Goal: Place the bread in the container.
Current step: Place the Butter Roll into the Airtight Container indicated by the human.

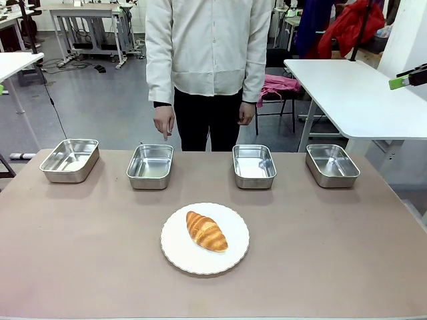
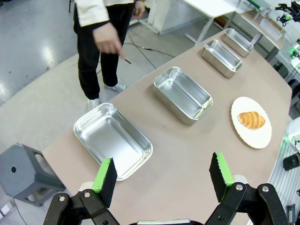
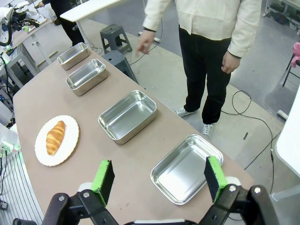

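Workshop floor (image 1: 100, 100) and white tables (image 1: 353, 93) surround our matte brown table (image 1: 80, 267). Four steel trays (image 1: 253, 167) line its far edge, beside the person. The person's hand (image 1: 163, 123) points down toward the container (image 1: 149, 165), which we judge marks it. The white plate (image 1: 183, 257) presents the bread (image 1: 206, 231) centrally, reachable by either arm. The left gripper (image 2: 163, 174) and right gripper (image 3: 158, 174) hover with jaws spread and empty.
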`<state>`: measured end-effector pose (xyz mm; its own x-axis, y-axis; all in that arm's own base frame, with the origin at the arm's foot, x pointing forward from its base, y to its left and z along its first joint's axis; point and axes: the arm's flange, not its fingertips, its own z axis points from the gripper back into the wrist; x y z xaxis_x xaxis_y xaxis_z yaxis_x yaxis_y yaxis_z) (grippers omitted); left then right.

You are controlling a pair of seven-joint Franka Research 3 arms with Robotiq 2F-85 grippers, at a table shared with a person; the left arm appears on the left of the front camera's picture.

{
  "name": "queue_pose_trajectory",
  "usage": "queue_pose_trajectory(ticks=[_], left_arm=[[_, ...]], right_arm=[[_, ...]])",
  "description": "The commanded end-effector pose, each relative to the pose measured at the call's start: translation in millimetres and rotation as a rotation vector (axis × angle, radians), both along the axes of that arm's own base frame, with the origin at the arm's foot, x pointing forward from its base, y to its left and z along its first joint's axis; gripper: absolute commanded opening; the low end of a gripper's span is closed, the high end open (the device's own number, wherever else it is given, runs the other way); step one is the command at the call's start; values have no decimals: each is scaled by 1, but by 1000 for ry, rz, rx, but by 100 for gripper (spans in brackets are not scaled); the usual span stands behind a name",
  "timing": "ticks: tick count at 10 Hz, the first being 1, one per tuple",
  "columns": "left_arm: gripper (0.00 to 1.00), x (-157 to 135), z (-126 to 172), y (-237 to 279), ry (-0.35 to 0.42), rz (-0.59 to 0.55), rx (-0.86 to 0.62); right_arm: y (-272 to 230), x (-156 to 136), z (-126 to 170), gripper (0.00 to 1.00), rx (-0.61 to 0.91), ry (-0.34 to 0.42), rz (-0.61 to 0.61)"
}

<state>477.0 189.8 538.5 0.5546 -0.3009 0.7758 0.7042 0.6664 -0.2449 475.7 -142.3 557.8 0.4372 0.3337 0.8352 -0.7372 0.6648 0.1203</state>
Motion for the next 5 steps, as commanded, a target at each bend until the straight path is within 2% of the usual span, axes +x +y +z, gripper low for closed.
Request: queue_pose_trajectory(ticks=[1,5], left_arm=[[100,-1,2,0,-3,-3,-4],[100,-1,2,0,-3,-3,-4]], right_arm=[[0,0,1,100,-1,-3,-1],[0,0,1,100,-1,-3,-1]])
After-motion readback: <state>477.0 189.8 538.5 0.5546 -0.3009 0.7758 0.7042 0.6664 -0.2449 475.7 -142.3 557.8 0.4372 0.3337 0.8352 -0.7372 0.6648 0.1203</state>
